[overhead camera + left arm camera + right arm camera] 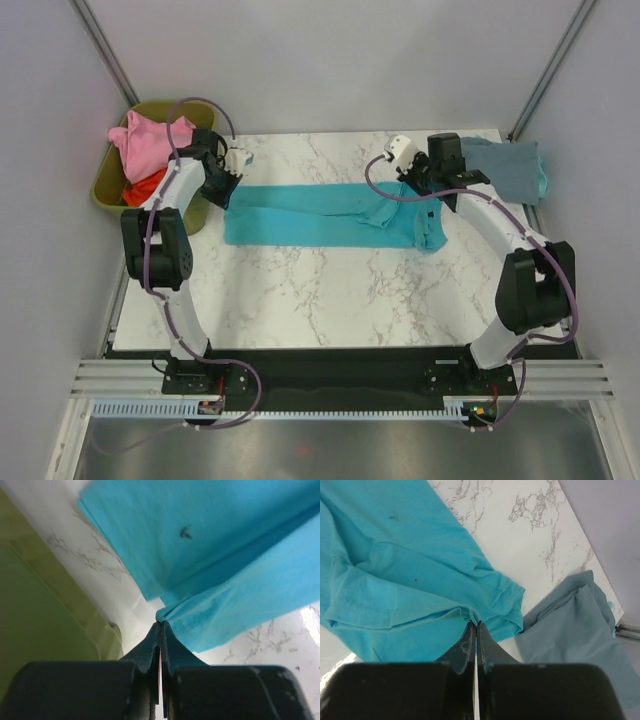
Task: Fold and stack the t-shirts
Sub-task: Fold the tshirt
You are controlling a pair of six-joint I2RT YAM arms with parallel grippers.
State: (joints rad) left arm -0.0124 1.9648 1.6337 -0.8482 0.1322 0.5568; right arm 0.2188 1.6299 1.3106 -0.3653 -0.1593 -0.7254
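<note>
Marble table, plain grey walls round it. Nearest the arm bases, on our side of the teal t-shirt, we see only bare marble. That shirt lies as a long band across the middle, long axis running left to right, and looks already folded narrow lengthwise.

Left fingers are pinched tight on the edge of its left end. Right fingers are pinched tight on a bunched edge a little in from its right end, by the sleeve. So the shirt runs straight between the two grips, the left arm on its own end, the right a little nearer the middle.

We judge the next fold goes along that axis, one end carried over to meet the other. Whether the ends are lifted clear of the marble, we can't tell.

Just beyond its right end sits the grey-blue t-shirt, folded, close beside the sleeve. Beyond its left end is the olive bin, with the pink t-shirt heaped over the orange-red t-shirt.
</note>
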